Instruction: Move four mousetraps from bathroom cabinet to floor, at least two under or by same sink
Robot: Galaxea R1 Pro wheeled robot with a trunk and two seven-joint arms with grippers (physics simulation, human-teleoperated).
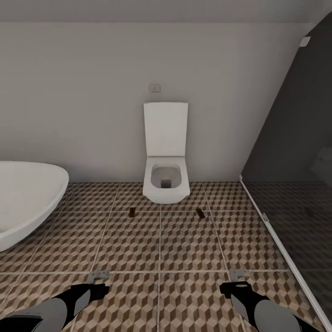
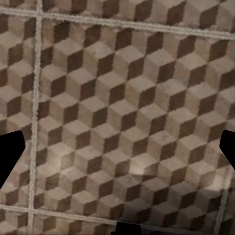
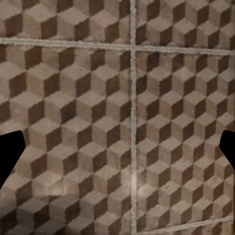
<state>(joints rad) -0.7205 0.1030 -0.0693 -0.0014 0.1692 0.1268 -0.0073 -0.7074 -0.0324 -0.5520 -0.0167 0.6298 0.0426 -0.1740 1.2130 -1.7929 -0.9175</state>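
Bathroom seen from the head camera, with the white wall-hung toilet (image 1: 166, 177) as landmark, its lid raised against the wall. No brand, label or legible writing is visible; a small pale plate (image 1: 155, 87) sits on the wall above the toilet. Two small dark mousetraps lie on the cube-patterned floor (image 1: 184, 249) just in front of the toilet: one mousetrap (image 1: 132, 212) toward its left corner, the other mousetrap (image 1: 200, 212) toward its right corner, well apart from each other. A white bathtub (image 1: 27, 198) stands left of the toilet; a dark glass panel (image 1: 295, 184) stands to its right. Both arms reach forward low over the tiles, left gripper (image 1: 98, 276) and right gripper (image 1: 239, 275) pointing down, jaws spread wide and holding nothing
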